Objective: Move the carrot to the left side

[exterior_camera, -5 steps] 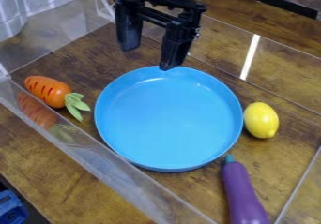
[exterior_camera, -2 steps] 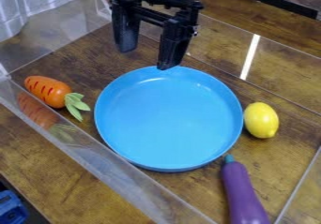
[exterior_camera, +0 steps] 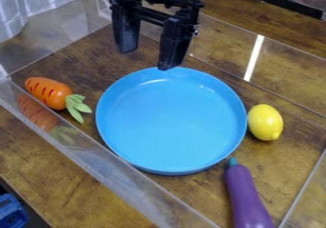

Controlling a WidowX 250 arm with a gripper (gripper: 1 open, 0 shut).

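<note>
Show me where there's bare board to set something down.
Bare wood lies between the carrot and the hand, and between the plate and lemon toward the far edge. Crowded: the carrot's leaves nearly meet the plate.

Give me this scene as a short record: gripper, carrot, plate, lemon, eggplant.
gripper: black robot gripper, fingers apart, above the plate's far edge
carrot: stubby orange toy carrot with green leaves, left of the plate
plate: round blue plate, nothing on it
lemon: yellow toy lemon, right of the plate
eggplant: long purple toy eggplant, near right
</note>
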